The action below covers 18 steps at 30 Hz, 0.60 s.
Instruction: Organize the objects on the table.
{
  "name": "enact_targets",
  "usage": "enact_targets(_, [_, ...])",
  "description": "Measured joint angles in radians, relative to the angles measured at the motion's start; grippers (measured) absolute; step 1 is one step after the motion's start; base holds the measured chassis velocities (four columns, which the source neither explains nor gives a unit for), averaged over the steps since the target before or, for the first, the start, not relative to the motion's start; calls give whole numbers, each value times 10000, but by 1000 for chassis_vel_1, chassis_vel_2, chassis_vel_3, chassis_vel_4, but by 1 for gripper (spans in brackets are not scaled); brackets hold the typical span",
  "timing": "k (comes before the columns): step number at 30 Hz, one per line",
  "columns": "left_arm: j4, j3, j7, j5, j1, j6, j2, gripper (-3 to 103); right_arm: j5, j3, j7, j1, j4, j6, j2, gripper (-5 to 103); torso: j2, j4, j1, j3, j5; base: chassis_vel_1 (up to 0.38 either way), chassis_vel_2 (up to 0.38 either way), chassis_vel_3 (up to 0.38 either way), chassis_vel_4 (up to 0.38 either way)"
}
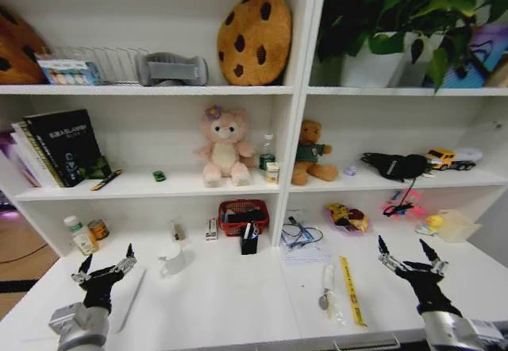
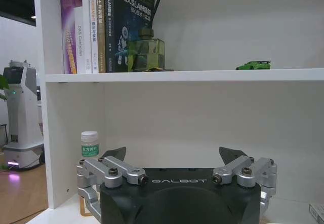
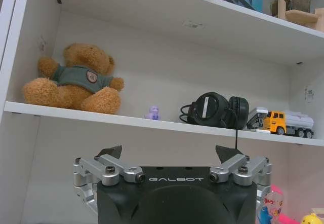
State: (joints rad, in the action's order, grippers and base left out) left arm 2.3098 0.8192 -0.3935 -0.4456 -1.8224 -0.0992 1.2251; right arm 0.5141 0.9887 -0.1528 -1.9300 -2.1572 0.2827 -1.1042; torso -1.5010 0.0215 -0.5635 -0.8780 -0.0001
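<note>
Head view: left gripper (image 1: pixel 105 269) over near-left part of white table (image 1: pixel 230 303), fingers spread wide, empty. Right gripper (image 1: pixel 410 253) over near-right part, also wide, empty. Yellow ruler (image 1: pixel 352 290) flat on tabletop, between the grippers and nearer the right one; pale spoon-like item (image 1: pixel 326 287) just beside it, identity unclear. Flat white board (image 1: pixel 132 299) lying under left gripper. White mug (image 1: pixel 172 259) and black pen cup (image 1: pixel 249 241) toward the back; red basket (image 1: pixel 243 215) behind the cup. Small bottle and tin can in back-left corner. Tiny green toy car (image 1: pixel 159 175) up on shelf, near pink plush (image 1: pixel 223 146).

Left wrist view: same wide, empty stance; green-labelled bottle (image 2: pixel 89 144) beyond left fingertip (image 2: pixel 117 153); toy car (image 2: pixel 252 65) on shelf above, books (image 2: pixel 109 26) well apart from it.

Right wrist view: fingers wide, nothing held; brown bear (image 3: pixel 76 79), headphones (image 3: pixel 216 110) and toy truck (image 3: pixel 286 122) on shelf above.

Risks, judged: ruler lay flat and thin, likely hard to pinch, could skid or flick the neighbouring item off the front edge. Mug close to left arm's reach path, easy to knock. Shelf ahead, fingers could clip it on any forward reach.
</note>
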Motion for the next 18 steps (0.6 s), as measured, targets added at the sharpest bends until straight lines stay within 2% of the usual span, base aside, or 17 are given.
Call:
enact_targets(11, [1,-7,16,0,0,3,3,100,0,4,-2,3,4,0,4,100,1,-3,0,-2,4,20,17,-23,-32])
enact_targets(13, [0,-7,16,-1,0,4,3,100,0,4,-2,3,4,0,4,100,1,2,0,-1,-3,120,128,-89,-150])
enact_targets(18, [-1,-6,19,-1,0,5,2,100,0,4,-1,4,4,0,3,100,1,-3,-1,-1,-3,191,204,-185,-185])
